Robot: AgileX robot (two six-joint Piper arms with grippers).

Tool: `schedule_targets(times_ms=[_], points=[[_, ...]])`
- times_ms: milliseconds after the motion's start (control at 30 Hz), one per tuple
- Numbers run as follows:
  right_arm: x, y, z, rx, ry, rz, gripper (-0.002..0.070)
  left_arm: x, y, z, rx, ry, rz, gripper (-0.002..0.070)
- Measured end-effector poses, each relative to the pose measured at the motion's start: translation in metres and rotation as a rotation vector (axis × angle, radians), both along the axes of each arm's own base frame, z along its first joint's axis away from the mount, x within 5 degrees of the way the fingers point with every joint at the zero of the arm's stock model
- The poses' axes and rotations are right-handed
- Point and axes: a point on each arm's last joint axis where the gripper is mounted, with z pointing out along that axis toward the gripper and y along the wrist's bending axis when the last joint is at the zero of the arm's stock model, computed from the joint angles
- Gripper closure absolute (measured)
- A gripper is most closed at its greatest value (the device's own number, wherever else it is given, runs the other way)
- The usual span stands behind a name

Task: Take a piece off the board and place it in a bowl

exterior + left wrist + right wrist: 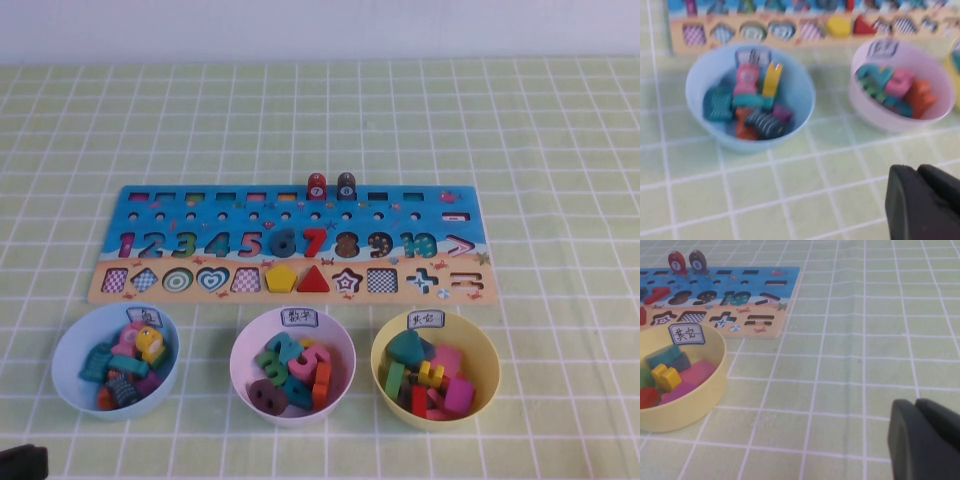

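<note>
The blue board [200, 212] lies across the middle of the table. The yellow piece [151, 345] lies in the light blue bowl [68, 345], among several other pieces. The left wrist view shows the piece [771, 79] leaning against the others inside that bowl [694, 87]. My left gripper [916, 171] is shut and empty, high over the cloth on the near side of the bowls. A dark part of it shows at the high view's bottom left corner [20, 462]. My right gripper [915, 403] is shut and empty, over the cloth right of the yellow bowl.
A red peg [317, 186] and a brown peg [346, 185] stand at the board's far edge. A pink-white bowl [243, 350] of numbers and a yellow bowl [383, 350] of shapes sit right of the blue bowl. A green checked cloth covers the table.
</note>
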Motion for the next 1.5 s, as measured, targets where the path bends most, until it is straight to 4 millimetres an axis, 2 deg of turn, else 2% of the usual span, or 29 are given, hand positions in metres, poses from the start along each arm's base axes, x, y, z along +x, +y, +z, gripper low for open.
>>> schedule_targets(times_ms=[100,367,600,767,1000,1100,1300,1500], points=[[0.0,0.0,0.0,0.0,0.0,0.0,0.0694,0.004,0.005,-0.009,0.068,-0.01,0.031,0.0677],[0.0,0.0,0.0,0.0,0.0,0.0,0.0694,0.008,0.006,-0.004,0.08,-0.08,0.049,0.0678],[0.0,0.0,0.0,0.0,0.0,0.0,0.0694,0.018,0.006,-0.003,0.079,-0.328,0.055,0.0678],[0.0,0.0,0.0,0.0,0.0,0.0,0.0694,0.022,0.008,-0.026,0.114,-0.504,0.087,0.0678],[0.0,0.0,0.0,0.0,0.0,0.0,0.0694,0.01,0.017,-0.069,0.1,-0.683,0.204,0.0678],[0.0,0.0,0.0,0.0,0.0,0.0,0.0694,0.006,0.02,-0.074,0.099,-0.687,0.235,0.0678],[0.0,0.0,0.0,0.0,0.0,0.0,0.0694,0.005,0.023,-0.088,0.116,-0.538,0.259,0.0678],[0.0,0.0,0.0,0.0,0.0,0.0,0.0694,0.001,0.02,-0.103,0.156,-0.385,0.178,0.0678]])
